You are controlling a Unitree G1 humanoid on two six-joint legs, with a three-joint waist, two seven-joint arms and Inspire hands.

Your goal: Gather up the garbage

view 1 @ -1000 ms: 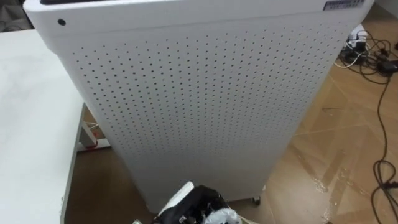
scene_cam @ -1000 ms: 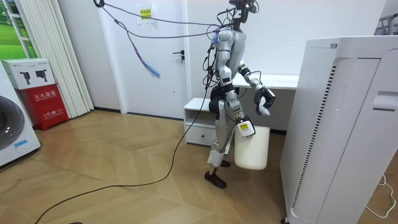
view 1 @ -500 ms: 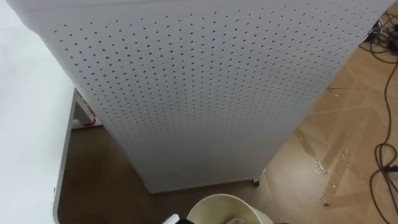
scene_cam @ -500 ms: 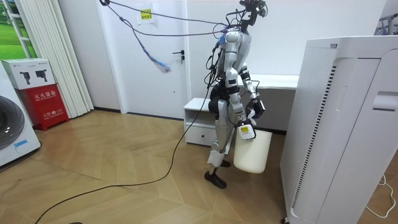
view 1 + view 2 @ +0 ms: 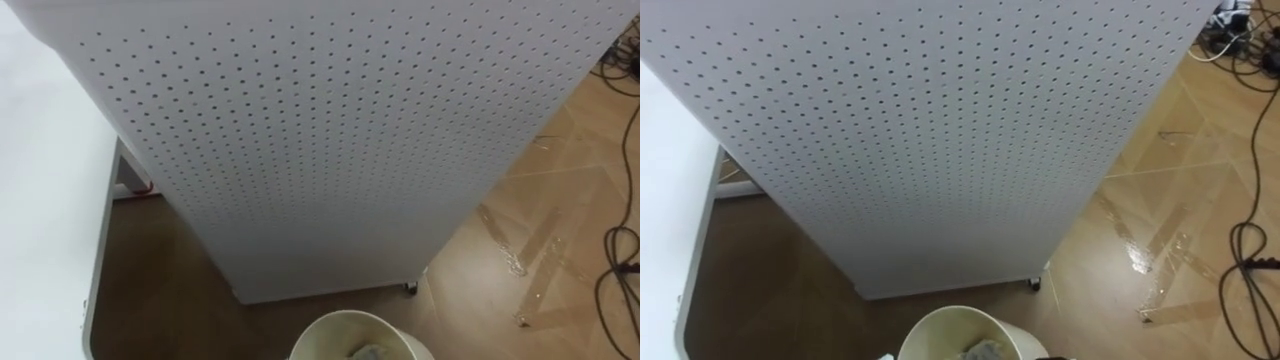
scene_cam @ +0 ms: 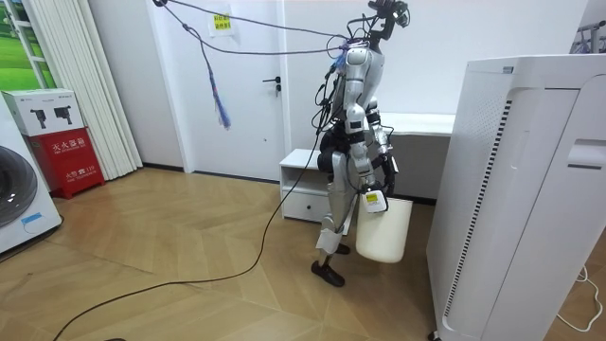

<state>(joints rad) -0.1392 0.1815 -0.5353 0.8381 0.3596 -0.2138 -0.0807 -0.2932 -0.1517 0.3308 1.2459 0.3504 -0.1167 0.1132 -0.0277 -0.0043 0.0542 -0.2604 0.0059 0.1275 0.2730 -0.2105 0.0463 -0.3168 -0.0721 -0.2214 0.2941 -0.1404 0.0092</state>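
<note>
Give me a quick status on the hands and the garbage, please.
Right hand hangs just above bin. Garbage lies inside bin. Perforated cabinet stands close ahead; cables on floor to the right.

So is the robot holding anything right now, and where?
It cannot be told: its hand hangs over the white bin, too far off to tell. Some rubbish lies in the bin.

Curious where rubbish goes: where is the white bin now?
The white bin is right by the robot's legs, between them and the tall perforated cabinet on the room view's right.
</note>
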